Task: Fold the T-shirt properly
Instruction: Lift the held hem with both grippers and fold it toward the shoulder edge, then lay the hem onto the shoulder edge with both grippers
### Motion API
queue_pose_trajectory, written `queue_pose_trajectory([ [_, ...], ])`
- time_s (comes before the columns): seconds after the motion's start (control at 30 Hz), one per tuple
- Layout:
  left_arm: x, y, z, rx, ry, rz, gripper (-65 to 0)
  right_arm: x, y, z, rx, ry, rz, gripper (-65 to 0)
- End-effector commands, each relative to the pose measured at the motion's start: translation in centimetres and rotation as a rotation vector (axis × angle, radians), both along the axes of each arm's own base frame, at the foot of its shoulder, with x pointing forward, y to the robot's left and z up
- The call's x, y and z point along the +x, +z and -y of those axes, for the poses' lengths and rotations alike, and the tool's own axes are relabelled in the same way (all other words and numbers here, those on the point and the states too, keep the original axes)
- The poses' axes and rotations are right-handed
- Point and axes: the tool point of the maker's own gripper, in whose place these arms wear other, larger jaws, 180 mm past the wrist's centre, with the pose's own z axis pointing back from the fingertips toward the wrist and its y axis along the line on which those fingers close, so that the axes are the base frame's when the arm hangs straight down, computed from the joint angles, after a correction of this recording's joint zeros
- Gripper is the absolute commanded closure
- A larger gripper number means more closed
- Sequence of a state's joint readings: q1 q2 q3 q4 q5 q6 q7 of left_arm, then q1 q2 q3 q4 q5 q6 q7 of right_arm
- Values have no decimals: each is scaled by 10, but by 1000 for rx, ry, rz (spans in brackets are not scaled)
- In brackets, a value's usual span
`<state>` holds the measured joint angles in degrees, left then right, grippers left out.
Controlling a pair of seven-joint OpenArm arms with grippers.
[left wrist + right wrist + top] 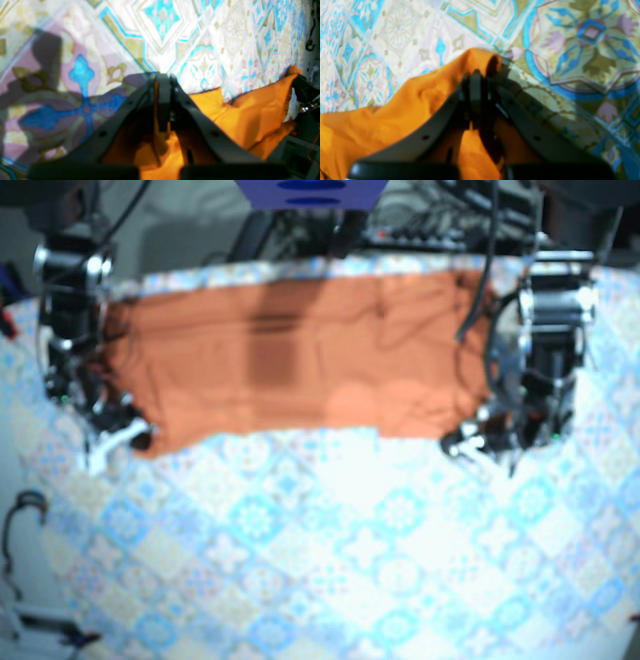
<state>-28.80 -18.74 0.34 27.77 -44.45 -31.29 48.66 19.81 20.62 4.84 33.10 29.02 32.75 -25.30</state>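
Note:
An orange T-shirt lies spread across the far part of the table, its near edge held up at both corners. My left gripper is shut on the T-shirt, with orange cloth pinched between the fingers and hanging beneath them. In the base view this gripper sits at the shirt's near right corner. My right gripper is shut on the T-shirt, whose edge curls over the fingertips. Seen from the base view, that gripper is at the shirt's near left corner.
A tablecloth with blue, white and olive tile patterns covers the table. Cables and equipment crowd the far edge. A dark cable loops at the left edge of the table.

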Motion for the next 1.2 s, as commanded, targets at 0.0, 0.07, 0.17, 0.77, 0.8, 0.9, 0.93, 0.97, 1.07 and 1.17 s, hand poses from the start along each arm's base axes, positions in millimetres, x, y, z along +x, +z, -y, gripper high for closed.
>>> queue_pose_trajectory([
  [0.0,14,16,-7,17,0,52,0,12,15,6,-12,5,37,0],
  [0.07,16,21,-5,29,-18,82,0,13,15,7,-12,4,40,0],
  [0.17,15,26,-3,40,-38,110,0,16,20,10,-20,-1,61,0],
  [0.77,5,24,-1,83,-97,106,0,-18,41,62,-140,-26,120,0],
  [0.8,6,27,0,89,-111,114,0,-20,42,63,-145,-25,126,0],
  [0.9,4,39,2,118,-164,141,0,-21,50,60,-161,-6,152,0],
  [0.93,4,42,4,124,-177,149,0,-23,51,58,-167,2,156,0],
  [0.97,6,46,6,129,-188,159,0,-25,52,57,-172,9,159,0],
  [1.07,6,52,8,140,-211,167,0,-28,57,53,-188,34,173,0],
  [1.17,5,53,0,156,-211,160,0,-32,60,50,-198,50,182,0],
])
